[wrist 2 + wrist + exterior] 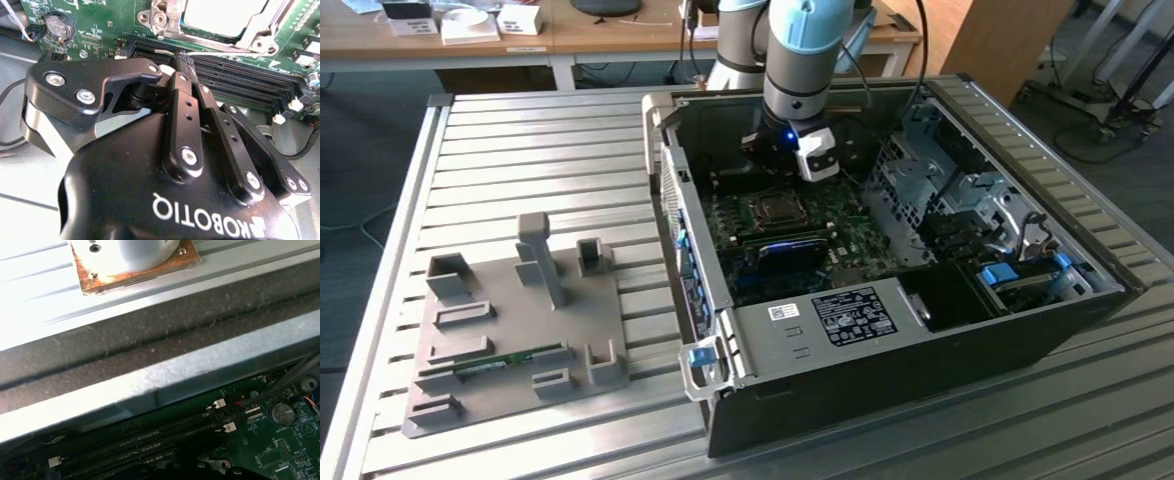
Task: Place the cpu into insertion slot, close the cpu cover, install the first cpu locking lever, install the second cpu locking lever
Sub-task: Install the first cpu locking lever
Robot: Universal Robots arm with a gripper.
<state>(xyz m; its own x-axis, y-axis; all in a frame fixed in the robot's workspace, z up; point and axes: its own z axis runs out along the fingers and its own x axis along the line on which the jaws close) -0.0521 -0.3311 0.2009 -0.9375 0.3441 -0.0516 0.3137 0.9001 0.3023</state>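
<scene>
In the exterior view my gripper (pixel 787 172) hangs inside the open computer case, just behind the insertion slot (pixel 771 210) on the green motherboard. In the second wrist view the cpu (pixel 220 15) lies in the slot with its pale silver top showing through the window of the cpu cover (pixel 257 32), which lies flat over it. My gripper (pixel 182 59) is shut, its black fingers (pixel 181 100) pressed together. Their tips sit at a thin metal locking lever (pixel 210 51) that runs along the socket's edge. I cannot tell whether they touch it.
Long black memory slots (pixel 240 75) run under the fingertips, and a coin battery (pixel 60 25) sits nearby. The grey drive cage (pixel 947 190) fills the case's right side. On the exterior view's left, a grey fixture plate (pixel 520 320) holds a memory stick (pixel 494 365).
</scene>
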